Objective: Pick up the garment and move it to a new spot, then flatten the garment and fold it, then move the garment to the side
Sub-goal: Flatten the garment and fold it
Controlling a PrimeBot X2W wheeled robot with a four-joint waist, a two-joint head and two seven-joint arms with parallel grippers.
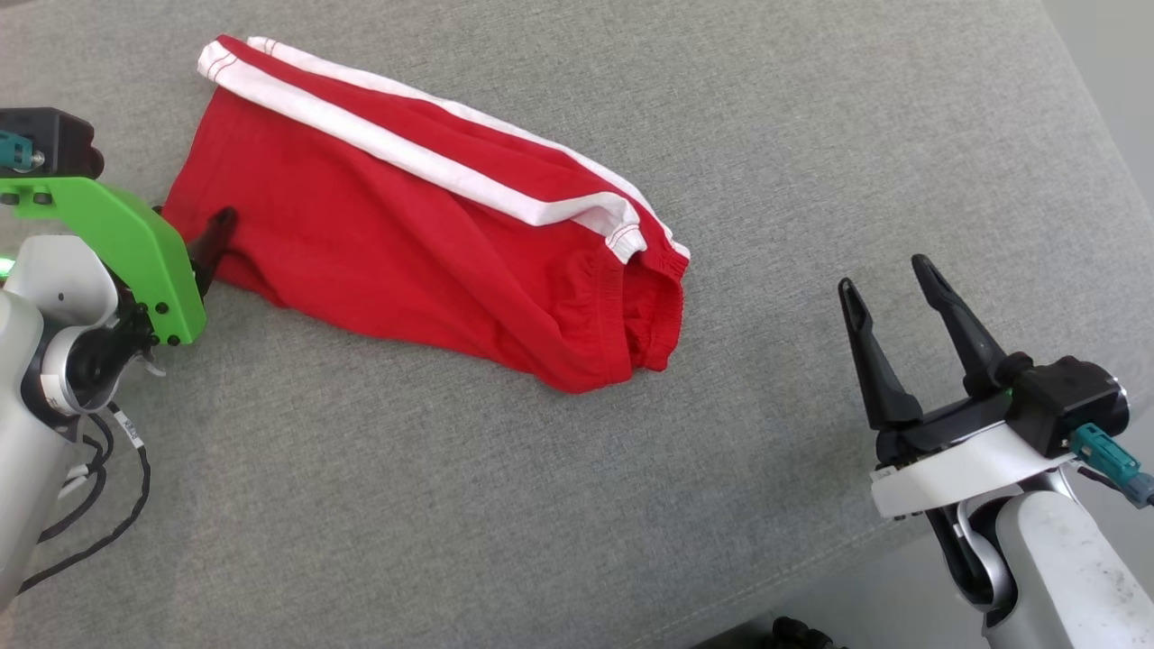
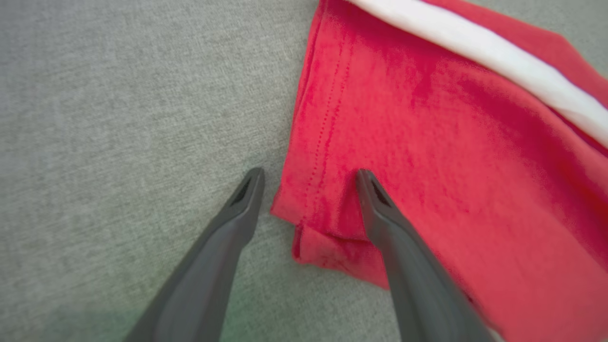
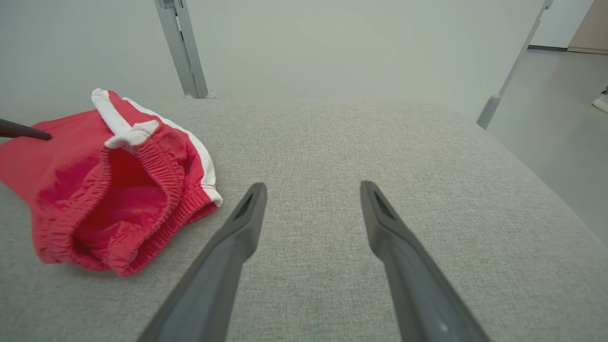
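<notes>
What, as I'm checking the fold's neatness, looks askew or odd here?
The shorts lie slantwise on the cushion; their waistband gapes open and bunched, and one hem corner is curled under. No damage shows.

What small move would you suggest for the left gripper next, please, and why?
Probably close the left gripper on the hem corner of the red shorts. Its jaws stand open astride that edge, one finger over the cloth, the other over the grey cushion. The shorts lie bunched and unlifted; the right gripper is open, apart from them.
</notes>
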